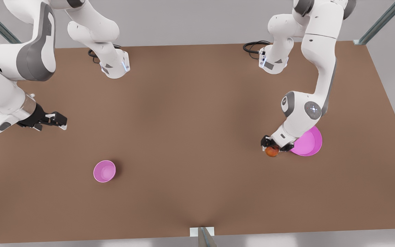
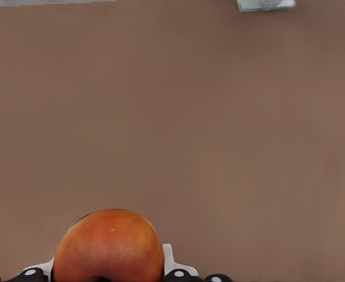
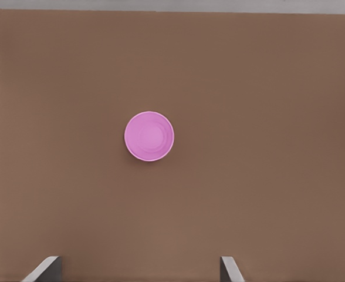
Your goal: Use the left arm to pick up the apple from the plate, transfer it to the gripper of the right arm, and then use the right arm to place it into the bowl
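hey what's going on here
The left gripper, on the front view's right, holds the apple between its fingers, at the edge of the pink plate. The right gripper waits open on the front view's left, above the brown table, its wrist view looking at the small pink bowl. The handover hasn't happened yet.

Your left gripper [image 1: 273, 148] is clamped around the apple [image 1: 272, 151]; your right gripper [image 1: 57, 120] hangs spread wide, waiting.
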You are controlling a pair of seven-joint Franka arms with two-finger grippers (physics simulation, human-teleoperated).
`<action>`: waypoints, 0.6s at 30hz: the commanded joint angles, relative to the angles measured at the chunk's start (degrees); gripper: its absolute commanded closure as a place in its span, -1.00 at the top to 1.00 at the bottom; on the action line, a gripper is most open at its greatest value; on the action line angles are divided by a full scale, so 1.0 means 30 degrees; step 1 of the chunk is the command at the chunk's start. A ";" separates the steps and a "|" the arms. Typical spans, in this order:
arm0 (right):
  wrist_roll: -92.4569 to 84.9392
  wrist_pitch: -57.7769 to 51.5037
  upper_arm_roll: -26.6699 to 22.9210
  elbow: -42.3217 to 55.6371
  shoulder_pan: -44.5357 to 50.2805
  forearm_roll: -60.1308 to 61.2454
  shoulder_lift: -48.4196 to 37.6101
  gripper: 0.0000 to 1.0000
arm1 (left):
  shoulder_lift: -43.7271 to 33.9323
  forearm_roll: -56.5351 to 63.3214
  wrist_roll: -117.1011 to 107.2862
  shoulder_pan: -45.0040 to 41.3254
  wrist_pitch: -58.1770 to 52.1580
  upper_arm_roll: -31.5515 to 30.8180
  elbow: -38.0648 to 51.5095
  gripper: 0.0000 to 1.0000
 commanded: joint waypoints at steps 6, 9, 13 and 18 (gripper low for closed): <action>0.3799 0.2439 -0.0051 0.4035 -0.0137 0.8389 0.5070 1.00 | 0.1202 -1.1666 2.1737 -0.0007 -0.5505 -0.1366 0.3582 0.30; 0.3186 0.5518 0.0125 0.3888 0.0067 1.4339 0.6273 1.00 | 0.2814 -1.4952 2.7341 0.0021 -0.5564 -0.2186 0.4607 0.28; -0.3274 0.7776 0.1414 0.0264 0.0742 2.2770 0.7036 1.00 | 0.6736 -1.5686 2.9566 -0.0037 -0.5564 -0.4497 0.8617 0.29; -1.6093 0.7629 0.2029 -0.0713 0.0741 2.9898 0.9964 1.00 | 1.1657 -1.6182 3.2847 -0.1617 -0.5271 -0.5670 1.4506 0.29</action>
